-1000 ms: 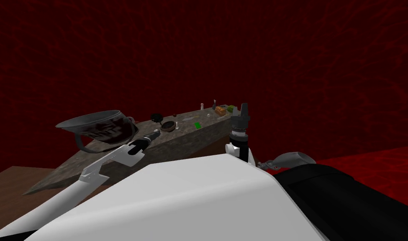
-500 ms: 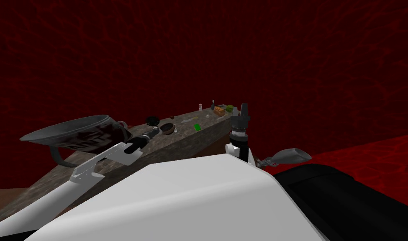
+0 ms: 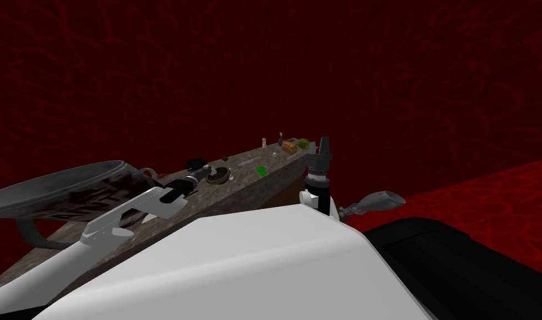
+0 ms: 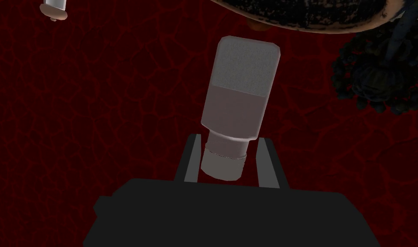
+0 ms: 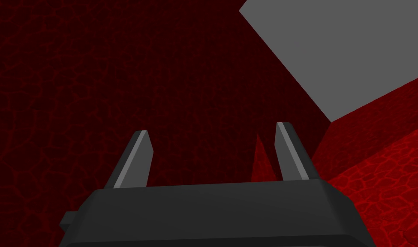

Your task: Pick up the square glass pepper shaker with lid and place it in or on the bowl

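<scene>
Starting at the left of the head view, a big dark grey vessel (image 3: 58, 189) with a loop handle sits on the stone counter (image 3: 247, 186) close beside the left forearm, so a careless sideways swing of that arm could knock it. Next along, the left gripper (image 4: 230, 138) is clamped on the pepper shaker (image 4: 240, 98), but only on its narrow lid end. The wider square body juts out well past the fingertips, its far end just short of the dark speckled rim of the bowl (image 4: 306, 17). With so much of the shaker hanging beyond the grip, I judge that a jolt could make it pivot or slide out between the blades. Letting go short of the rim would drop it on the counter, and coming in too low would drive the square end into the bowl and shove it. A black spiky object (image 4: 375, 81) sits just beside the bowl and could be clipped by any overshoot. Further right lie a green item (image 3: 260, 170) and an orange one (image 3: 289, 146), well apart from the work. At the counter's right end the right gripper (image 5: 212, 128) points upward, its fingers apart and empty.
</scene>
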### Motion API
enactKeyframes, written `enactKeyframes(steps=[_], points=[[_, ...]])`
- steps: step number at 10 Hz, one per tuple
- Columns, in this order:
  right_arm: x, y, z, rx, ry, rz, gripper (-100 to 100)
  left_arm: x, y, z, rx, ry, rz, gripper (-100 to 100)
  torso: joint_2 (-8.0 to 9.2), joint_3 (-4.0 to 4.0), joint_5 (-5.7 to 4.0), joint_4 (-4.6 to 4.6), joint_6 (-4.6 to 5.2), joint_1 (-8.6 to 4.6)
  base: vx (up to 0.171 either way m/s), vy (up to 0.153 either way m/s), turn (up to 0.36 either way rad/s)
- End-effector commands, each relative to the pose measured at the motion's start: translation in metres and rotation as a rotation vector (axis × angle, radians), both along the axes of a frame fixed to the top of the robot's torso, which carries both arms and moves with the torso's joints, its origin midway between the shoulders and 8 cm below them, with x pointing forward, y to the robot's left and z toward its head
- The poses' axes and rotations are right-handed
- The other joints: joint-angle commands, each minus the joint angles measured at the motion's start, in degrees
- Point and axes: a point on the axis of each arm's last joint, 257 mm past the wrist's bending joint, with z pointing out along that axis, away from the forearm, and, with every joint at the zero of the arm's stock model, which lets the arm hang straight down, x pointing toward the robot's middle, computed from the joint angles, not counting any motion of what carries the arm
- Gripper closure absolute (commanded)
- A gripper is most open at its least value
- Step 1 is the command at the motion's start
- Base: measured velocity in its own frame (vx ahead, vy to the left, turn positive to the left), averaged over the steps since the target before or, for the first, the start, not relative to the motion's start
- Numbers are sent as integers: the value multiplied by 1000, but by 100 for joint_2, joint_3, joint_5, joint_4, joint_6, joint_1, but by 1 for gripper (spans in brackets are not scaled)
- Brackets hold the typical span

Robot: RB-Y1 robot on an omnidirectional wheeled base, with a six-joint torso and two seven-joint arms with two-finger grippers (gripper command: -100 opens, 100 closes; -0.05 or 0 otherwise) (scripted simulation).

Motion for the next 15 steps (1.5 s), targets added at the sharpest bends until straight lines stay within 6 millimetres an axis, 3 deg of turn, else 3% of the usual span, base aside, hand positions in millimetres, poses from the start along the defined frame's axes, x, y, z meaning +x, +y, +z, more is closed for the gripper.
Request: enactKeyframes(steps=[1,2,6,7,8,15], points=[[0,0,0,0,0,0,0,0,0,0,0,0,0,100,0,0,0,0,0,0,29,42,-53],[0,0,0,0,0,0,0,1,-1,2,-3,-4,-1,-100,10,4,1,-1,-10,-9,6,7,3],[0,0,0,0,0,0,0,1,-1,2,-3,-4,-1,-100,27,14,-3,3,-10,-24,0,0,0],[0,0,0,0,0,0,0,1,-1,2,-3,-4,-1,0,28,15,-3,3,-10,-24,0,0,0],[0,0,0,0,0,0,0,0,-1,15,-2,-7,2,-100,28,15,-3,3,-10,-24,0,0,0],[0,0,0,0,0,0,0,-4,-10,62,5,-9,-1,-100,27,14,-3,3,-10,-22,2,9,2]])
